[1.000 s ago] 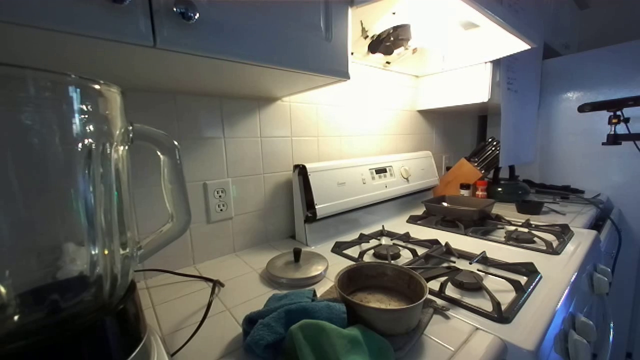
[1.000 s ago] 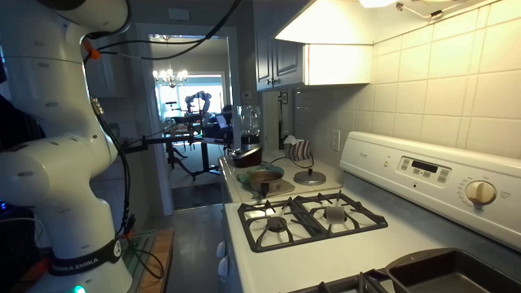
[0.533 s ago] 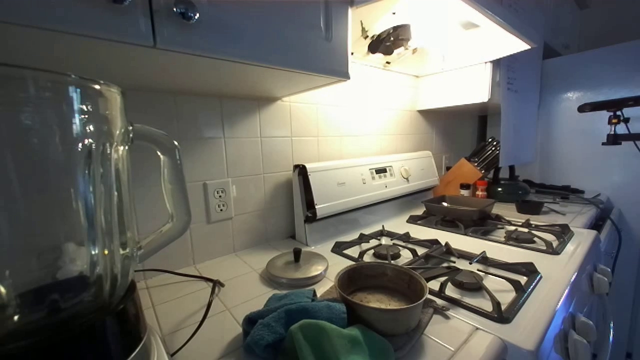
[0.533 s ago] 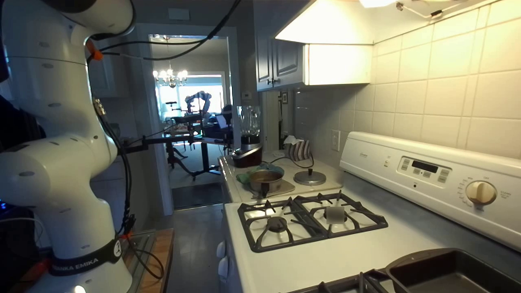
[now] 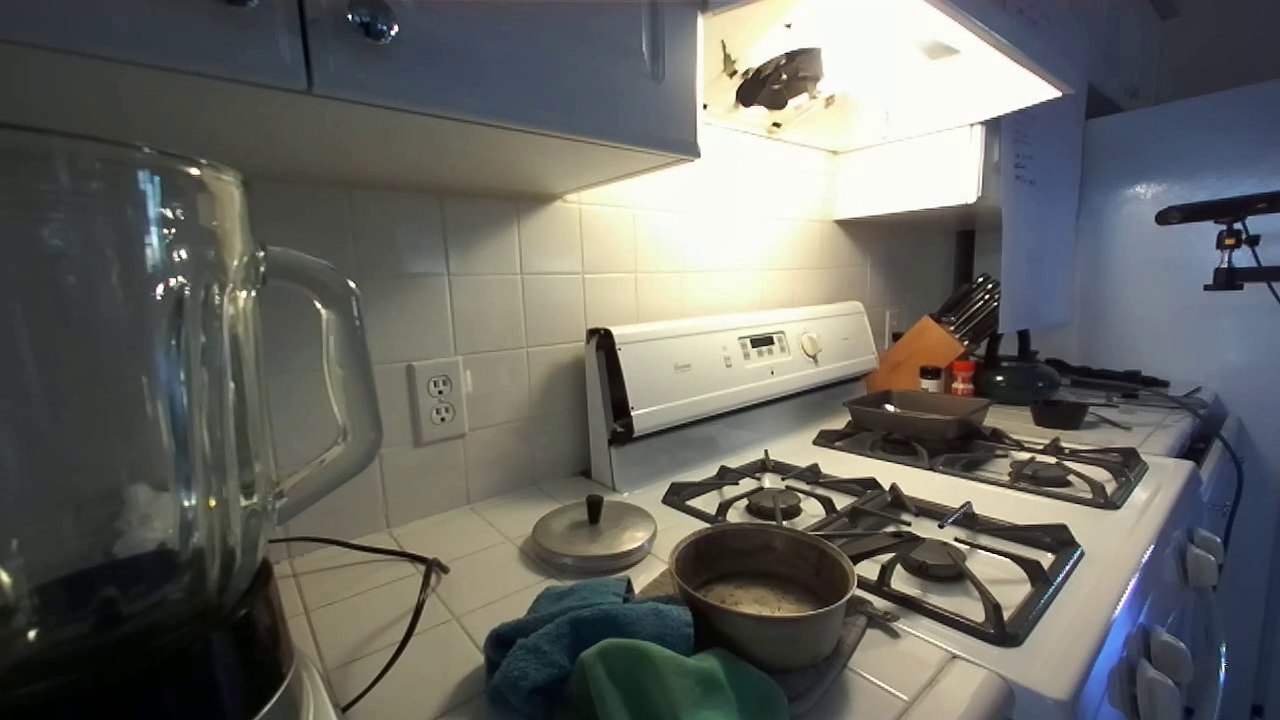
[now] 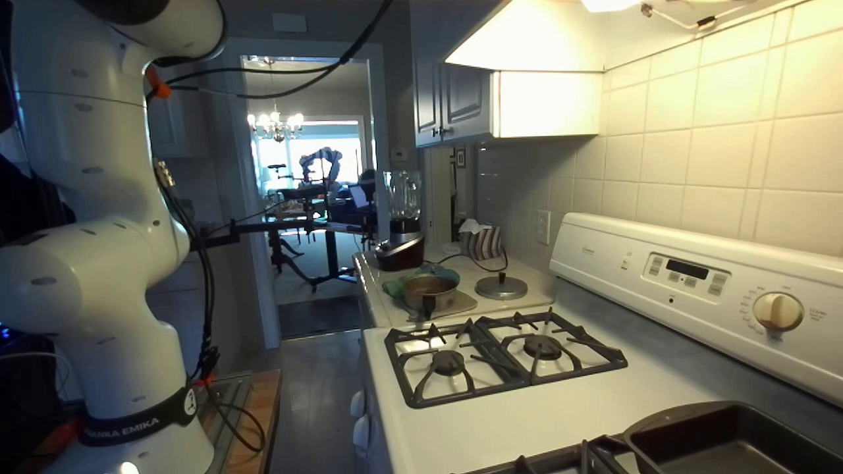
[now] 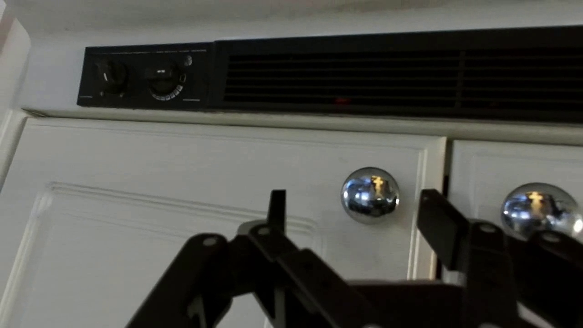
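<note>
My gripper is open and empty in the wrist view, its two dark fingers set wide apart. A round chrome knob on a white cabinet door shows between the fingertips; no finger appears to touch it. A second chrome knob sits on the neighbouring door, partly hidden behind the right finger. A black vent grille and a black control panel with two dials run along the top of the wrist view. The gripper is out of view in both exterior views; the white arm shows in one.
A lit range hood hangs over the white stove with black grates. A pot, a lid, towels and a glass blender stand on the counter. A baking pan sits on a grate.
In an exterior view the upper arm and its cable have shifted slightly to the right. The pot, lid, towels and stove have not moved.
</note>
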You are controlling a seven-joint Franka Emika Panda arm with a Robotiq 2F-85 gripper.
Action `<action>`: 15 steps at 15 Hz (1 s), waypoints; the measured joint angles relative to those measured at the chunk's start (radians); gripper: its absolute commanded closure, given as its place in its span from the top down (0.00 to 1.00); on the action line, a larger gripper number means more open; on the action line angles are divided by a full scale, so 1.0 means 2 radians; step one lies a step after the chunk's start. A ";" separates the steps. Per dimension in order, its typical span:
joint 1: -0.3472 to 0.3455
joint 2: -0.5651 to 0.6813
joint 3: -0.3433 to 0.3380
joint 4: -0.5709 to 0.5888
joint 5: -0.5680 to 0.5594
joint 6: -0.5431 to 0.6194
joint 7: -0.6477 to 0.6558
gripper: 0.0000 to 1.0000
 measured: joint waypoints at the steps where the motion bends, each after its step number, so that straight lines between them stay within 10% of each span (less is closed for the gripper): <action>1: 0.001 0.001 0.000 0.003 0.000 -0.009 -0.001 0.38; 6: 0.005 0.007 0.000 0.021 0.000 -0.050 -0.002 0.01; 7: 0.005 0.008 0.000 0.024 0.000 -0.053 -0.002 0.40; 15: 0.008 0.019 0.000 0.041 0.000 -0.055 -0.005 0.83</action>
